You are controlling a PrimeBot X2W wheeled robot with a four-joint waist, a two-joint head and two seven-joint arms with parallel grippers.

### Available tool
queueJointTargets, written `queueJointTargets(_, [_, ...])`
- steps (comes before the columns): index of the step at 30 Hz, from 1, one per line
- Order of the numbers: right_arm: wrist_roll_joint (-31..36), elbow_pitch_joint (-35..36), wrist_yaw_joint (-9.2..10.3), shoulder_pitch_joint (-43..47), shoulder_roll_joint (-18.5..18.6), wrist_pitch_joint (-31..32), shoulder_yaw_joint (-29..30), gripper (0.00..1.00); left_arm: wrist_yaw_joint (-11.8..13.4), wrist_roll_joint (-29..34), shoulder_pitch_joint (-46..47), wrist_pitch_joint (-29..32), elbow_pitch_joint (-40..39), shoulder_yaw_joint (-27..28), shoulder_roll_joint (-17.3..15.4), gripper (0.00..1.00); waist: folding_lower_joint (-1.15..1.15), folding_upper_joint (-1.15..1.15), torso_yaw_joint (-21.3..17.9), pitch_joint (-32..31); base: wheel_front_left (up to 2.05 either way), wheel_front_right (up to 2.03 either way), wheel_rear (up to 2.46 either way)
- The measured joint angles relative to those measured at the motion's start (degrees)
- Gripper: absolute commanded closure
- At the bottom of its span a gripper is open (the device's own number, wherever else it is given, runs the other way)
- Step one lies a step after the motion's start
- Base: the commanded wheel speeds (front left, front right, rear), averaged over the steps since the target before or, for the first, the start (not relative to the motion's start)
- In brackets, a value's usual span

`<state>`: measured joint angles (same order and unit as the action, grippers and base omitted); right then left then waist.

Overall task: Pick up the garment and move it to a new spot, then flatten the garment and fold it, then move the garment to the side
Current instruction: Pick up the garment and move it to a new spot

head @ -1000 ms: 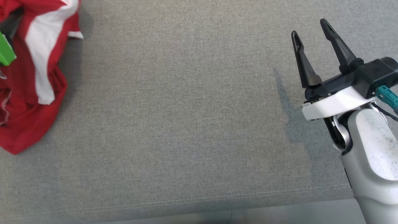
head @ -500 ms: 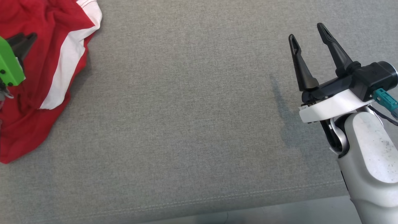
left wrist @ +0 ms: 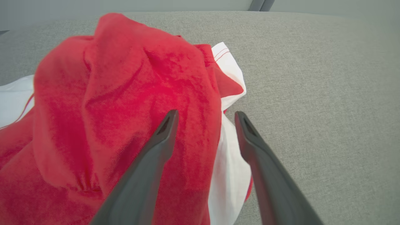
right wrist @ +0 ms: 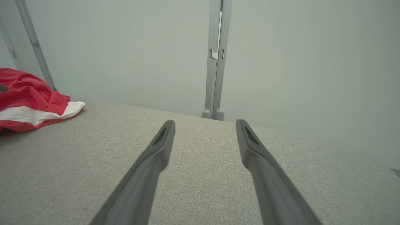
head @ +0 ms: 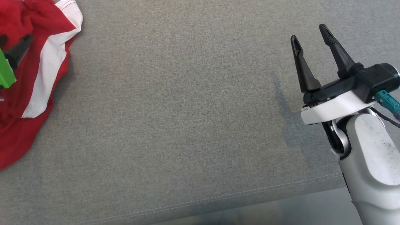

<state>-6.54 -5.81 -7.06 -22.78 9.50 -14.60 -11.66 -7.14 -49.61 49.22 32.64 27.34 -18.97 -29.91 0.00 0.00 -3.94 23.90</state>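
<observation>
Right claw point(head: 308, 32) hangs over the near right part of the grey cloth surface point(head: 187, 118), its two dark fingers spread apart with nothing between them. It is carried on a pale forearm point(head: 372, 156) that rises from the lower right corner of the head view, and a teal plug point(head: 387, 100) sticks out at its wrist. A stitched seam point(head: 218, 196) runs along the surface's near edge. Further off, at the left side of the surface and well apart from that arm, lies the garment point(head: 43, 75), a crumpled red heap with a broad white band. Left claw point(left wrist: 206, 113) is over it, fingers likewise apart and gripping nothing. In its wrist view one finger crosses the red folds and the other the edge of the white band, though whether either touches the cloth cannot be told. A green block point(head: 5, 73) on that wrist shows at the head view's left edge. Beyond the surface's far edge stands a pale wall point(right wrist: 297, 62) with an upright metal post point(right wrist: 215, 62).
</observation>
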Motion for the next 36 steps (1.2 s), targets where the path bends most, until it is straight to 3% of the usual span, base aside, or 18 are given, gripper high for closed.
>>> queueJointTargets(4, [0.0,0.04,0.0,0.02,-0.24,0.0,0.03,0.0,0.0,2.49,-0.01,-1.18,1.15,-0.53,-2.09,0.0,0.0,0.0,-0.89,0.51,0.0,0.0,0.0])
queueJointTargets(7, [0.0,0.08,0.0,0.08,-0.22,0.0,0.35,0.0,0.0,2.54,-0.02,-1.78,1.89,-0.3,-1.88,0.04,0.0,0.0,-1.35,1.0,0.0,0.0,0.0])
queueJointTargets(10, [0.0,0.07,0.0,0.7,0.0,0.0,0.51,0.0,0.0,2.5,-0.17,-2.43,2.74,-0.58,-0.87,0.16,0.0,0.0,-1.66,1.42,0.0,0.0,0.0])
queueJointTargets(12, [0.01,0.08,0.0,0.75,-0.01,0.0,0.51,0.0,0.0,2.5,-0.17,-3.03,3.12,-0.75,-0.94,0.43,0.0,0.0,-1.74,1.69,0.0,0.0,0.0])
queueJointTargets(15, [0.02,0.12,0.0,0.74,0.0,0.0,0.53,0.0,0.0,2.5,-0.2,-3.53,3.88,-0.92,-0.74,0.67,0.0,0.0,-1.8,1.75,0.0,0.0,0.0])
queueJointTargets(17, [0.02,0.13,0.0,0.74,0.01,0.0,0.52,0.0,0.0,2.5,-0.2,-4.31,4.07,-1.0,-0.65,1.0,0.0,0.0,-1.78,1.73,0.0,0.0,0.0])
queueJointTargets(29, [0.02,-0.71,0.0,1.1,-0.32,0.0,0.64,0.0,0.0,2.56,0.15,-8.55,2.96,-3.6,1.09,1.0,0.0,0.0,-1.19,-0.75,0.0,0.0,0.0])
queueJointTargets(36, [-0.07,-1.58,0.0,1.87,-1.64,0.0,0.55,0.0,0.0,2.41,0.52,-9.34,-4.25,-12.28,7.04,1.0,0.0,0.0,-0.51,-3.65,0.0,0.0,0.0])
